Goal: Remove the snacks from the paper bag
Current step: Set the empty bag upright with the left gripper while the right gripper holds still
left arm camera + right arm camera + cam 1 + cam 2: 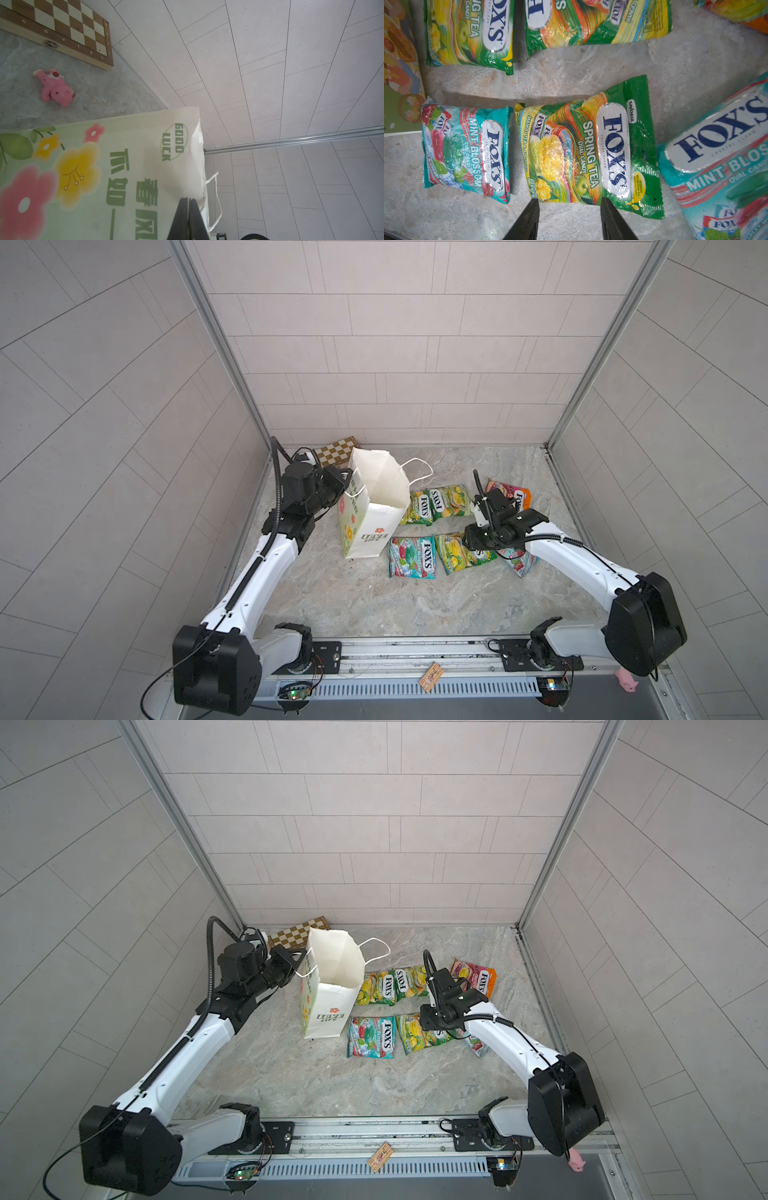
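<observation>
Six flat glossy FOX'S candy packets (412, 556) lie face up on the grey marbled counter (353, 597), in two loose rows just beside the tall white paper bag (365, 531) with cord handles, which stands upright with its mouth open. The left tool (188, 207) is pressed fully together and seems to pinch the thin rim of the paper bag near a handle, though the contact itself sits at the picture's edge. The right tool (570, 200) stands moderately wide and empty, poised above the lower edge of the green-yellow Spring Tea packet (583, 149), touching nothing. These packets should be light, with slick crinkly film and loose sweets that shift inside, so a flat crimped end seam is probably the safest place to grip; the belly would likely slide. The paper bag is stiff enough to stand yet would crease or tip easily. Its floor is not visible in either top view, so whether anything remains inside cannot be told. One teal-red packet (519, 566) is largely hidden under the right arm. A wooden chessboard (62, 22) and a small pink pig toy (55, 87) lie behind the paper bag.
</observation>
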Controlling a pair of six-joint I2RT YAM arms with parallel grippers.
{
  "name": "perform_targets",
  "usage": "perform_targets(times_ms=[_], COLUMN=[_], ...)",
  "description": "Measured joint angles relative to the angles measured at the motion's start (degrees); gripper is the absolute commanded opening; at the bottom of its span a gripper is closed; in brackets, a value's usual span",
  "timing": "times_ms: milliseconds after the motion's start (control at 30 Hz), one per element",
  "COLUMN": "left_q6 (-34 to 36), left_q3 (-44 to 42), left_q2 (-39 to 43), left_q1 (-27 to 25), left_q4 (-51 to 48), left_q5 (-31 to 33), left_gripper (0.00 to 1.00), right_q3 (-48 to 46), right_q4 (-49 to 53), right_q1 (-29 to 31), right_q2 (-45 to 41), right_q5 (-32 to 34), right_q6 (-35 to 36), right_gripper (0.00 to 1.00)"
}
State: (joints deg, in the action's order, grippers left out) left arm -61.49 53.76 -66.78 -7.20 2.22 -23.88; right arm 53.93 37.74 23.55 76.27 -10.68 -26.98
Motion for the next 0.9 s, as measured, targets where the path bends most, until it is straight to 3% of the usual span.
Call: perform_targets(times_ms=[267,433,533,600,767,900], left_q6=[3.26,7.26,10.27,12.7,19.04,25.62], left_q3=[-0.02,-0.02,0.0,0.11,0.76,4.0], left_q2=[0.02,0.57,1.25,1.84,3.48,4.83], left_q1=[8.35,11.63,12.26,12.59,12.7,12.81], left_q4=[0.0,-3.04,-5.05,-7.28,-11.74,-16.55], left_q5=[-4.44,-5.57,-6.12,-5.95,-5.09,-3.28], left_gripper=[0.07,0.16,0.35,0.53,0.84,0.9], right_q3=[0.0,0.0,0.0,0.0,0.0,0.0], right_q4=[-0.02,-0.02,-0.04,-0.07,-0.09,-0.15], right_q1=[0.0,-0.11,-0.11,-0.11,-0.11,-0.11], right_q2=[0.02,0.09,0.33,0.35,0.35,0.35], right_q5=[-0.31,-0.33,-0.35,-0.46,-0.52,-0.52], right_q6=[-0.02,-0.02,-0.02,-0.02,-0.02,-0.02], right_gripper=[0.49,0.49,0.49,0.49,0.5,0.5])
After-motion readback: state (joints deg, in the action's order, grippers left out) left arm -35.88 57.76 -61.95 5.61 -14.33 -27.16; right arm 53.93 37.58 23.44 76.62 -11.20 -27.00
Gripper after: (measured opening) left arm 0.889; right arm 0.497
